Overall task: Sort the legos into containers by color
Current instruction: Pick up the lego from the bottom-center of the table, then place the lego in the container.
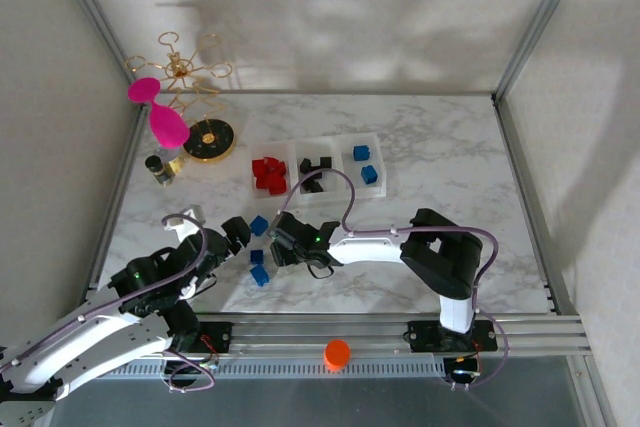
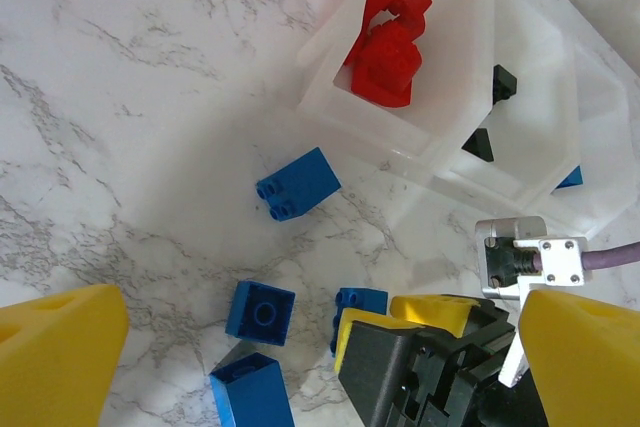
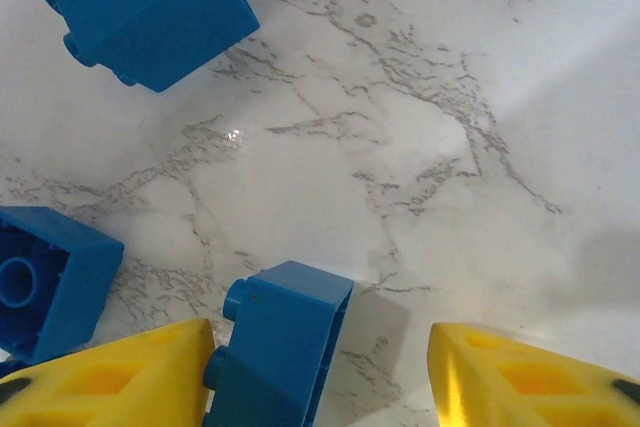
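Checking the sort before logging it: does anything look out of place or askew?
No mis-sorted colors in the bins. Several blue bricks lie loose on the table, one tipped with studs sideways. An orange cap sits oddly on the rail between the arm bases.

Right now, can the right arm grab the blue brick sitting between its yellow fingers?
Probably yes. The right gripper is open, and the blue brick lies between its fingers with nothing over it.
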Motion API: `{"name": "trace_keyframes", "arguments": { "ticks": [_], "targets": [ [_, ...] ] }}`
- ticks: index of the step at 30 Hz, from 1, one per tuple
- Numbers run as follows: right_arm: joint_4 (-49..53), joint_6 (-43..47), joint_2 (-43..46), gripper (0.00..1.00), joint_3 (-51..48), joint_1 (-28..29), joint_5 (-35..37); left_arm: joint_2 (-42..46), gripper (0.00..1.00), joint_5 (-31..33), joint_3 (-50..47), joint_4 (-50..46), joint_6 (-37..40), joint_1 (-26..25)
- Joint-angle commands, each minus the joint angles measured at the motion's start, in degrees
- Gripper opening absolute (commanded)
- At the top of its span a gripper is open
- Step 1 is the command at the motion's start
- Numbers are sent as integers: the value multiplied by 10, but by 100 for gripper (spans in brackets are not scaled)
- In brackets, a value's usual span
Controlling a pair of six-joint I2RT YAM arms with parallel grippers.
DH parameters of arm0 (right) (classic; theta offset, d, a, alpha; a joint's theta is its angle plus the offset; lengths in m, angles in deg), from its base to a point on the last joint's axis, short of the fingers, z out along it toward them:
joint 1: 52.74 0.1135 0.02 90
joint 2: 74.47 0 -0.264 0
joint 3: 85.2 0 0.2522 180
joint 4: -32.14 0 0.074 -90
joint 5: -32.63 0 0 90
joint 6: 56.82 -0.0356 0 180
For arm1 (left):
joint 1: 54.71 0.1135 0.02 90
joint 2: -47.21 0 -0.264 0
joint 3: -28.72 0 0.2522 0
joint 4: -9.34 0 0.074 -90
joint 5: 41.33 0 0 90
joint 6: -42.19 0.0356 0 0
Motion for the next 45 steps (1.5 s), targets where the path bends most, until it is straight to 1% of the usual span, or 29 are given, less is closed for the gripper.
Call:
{"name": "trace_keyframes", "arguments": {
  "ticks": [1, 8, 13, 16, 22, 28, 32, 35, 39, 42, 45],
  "targets": [
    [9, 8, -13, 53, 13, 6, 5, -1, 99, 7, -4, 4, -7, 5],
    [15, 13, -22, 34, 21, 5, 4, 6, 99, 4, -5, 4, -5, 5],
    [13, 6, 11, 22, 0, 5, 10, 3, 100, -1, -3, 18, 7, 5],
    [24, 3, 32, 16, -7, 1, 23, -5, 100, -6, 0, 30, 17, 5],
    [26, 12, 109, 15, -37, -41, 12, -37, 99, -15, 17, 54, 40, 5],
    [50, 48, 183, 15, -50, -131, 24, -83, 100, -22, 36, 97, 63, 5],
    [52, 76, 214, 16, -47, -208, 25, -112, 100, -30, 45, 138, 75, 5],
    [44, 98, 211, 16, -35, -260, 23, -136, 100, -32, 52, 163, 83, 5],
    [23, 122, 179, 16, -7, -319, 11, -170, 100, -35, 65, 185, 92, 6],
    [14, 135, 138, 16, 27, -345, 11, -188, 100, -35, 67, 203, 95, 6],
    [0, 149, 100, 16, 58, -355, 19, -203, 99, -40, 66, 217, 94, 6]
  ]
}}
